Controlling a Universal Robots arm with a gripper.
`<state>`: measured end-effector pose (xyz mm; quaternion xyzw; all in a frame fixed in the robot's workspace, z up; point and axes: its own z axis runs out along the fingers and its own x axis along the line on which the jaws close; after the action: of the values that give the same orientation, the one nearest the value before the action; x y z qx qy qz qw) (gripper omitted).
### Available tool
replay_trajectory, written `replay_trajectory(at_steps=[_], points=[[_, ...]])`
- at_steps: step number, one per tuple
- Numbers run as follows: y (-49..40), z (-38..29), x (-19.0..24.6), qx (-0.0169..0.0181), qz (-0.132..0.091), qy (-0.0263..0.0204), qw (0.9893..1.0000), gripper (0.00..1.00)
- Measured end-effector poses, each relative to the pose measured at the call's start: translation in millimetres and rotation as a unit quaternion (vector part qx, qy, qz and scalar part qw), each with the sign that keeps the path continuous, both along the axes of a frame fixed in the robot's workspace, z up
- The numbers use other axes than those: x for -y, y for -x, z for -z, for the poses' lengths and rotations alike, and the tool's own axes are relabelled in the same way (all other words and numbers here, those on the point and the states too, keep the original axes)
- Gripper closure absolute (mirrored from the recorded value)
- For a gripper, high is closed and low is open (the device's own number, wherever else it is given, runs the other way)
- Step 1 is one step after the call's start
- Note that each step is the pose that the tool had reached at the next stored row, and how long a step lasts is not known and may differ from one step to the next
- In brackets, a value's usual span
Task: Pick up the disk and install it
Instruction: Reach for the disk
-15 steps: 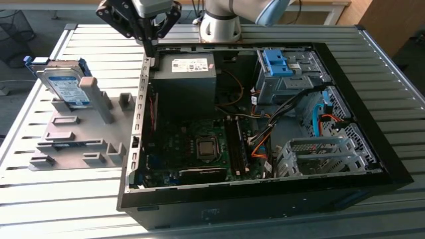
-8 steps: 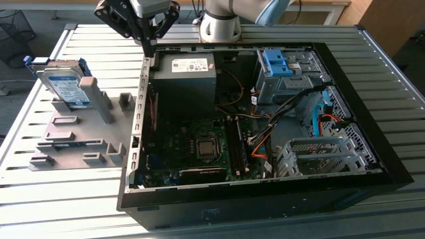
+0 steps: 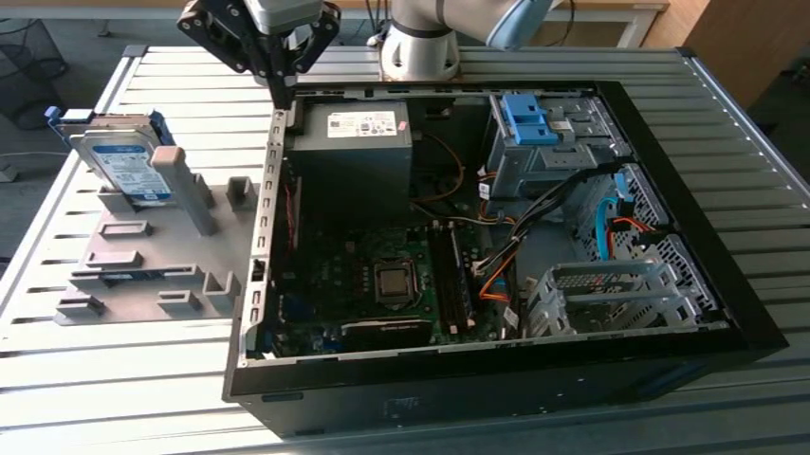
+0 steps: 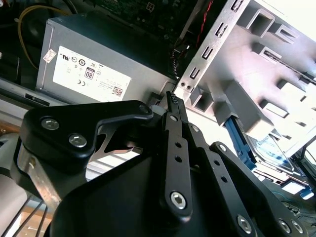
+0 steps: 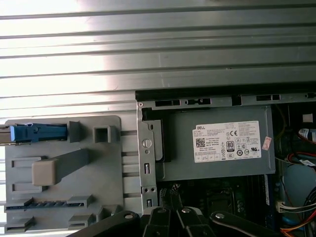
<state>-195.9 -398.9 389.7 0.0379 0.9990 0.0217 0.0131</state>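
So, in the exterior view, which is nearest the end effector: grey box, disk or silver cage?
1. The grey box, right beside the end effector.
2. The disk, on the exterior view's left.
3. The silver cage, low on the exterior view's right.

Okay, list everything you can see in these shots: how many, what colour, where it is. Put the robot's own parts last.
disk: one, silver with a white-and-blue label and blue frame, propped on the fixture at the exterior view's left
fixture: one, grey, on the table beside the case
computer case: one, black, open, mid-table
power supply: one, grey with a white sticker, inside the case
blue bracket: at least one, blue, in the case's drive bay
motherboard: one, dark, on the case floor
drive cage: one, silver, inside the case
cables: several, mixed colours, inside the case
table: one, silver, slatted
arm: one, pale, behind the case
claw: one, black, shut, empty, over the case wall
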Motion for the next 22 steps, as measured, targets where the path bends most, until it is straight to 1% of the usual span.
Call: replay_trajectory(at_steps=[22], points=[[4.9, 0.3, 0.0, 0.0, 0.0, 0.0, 1.0, 0.89]])
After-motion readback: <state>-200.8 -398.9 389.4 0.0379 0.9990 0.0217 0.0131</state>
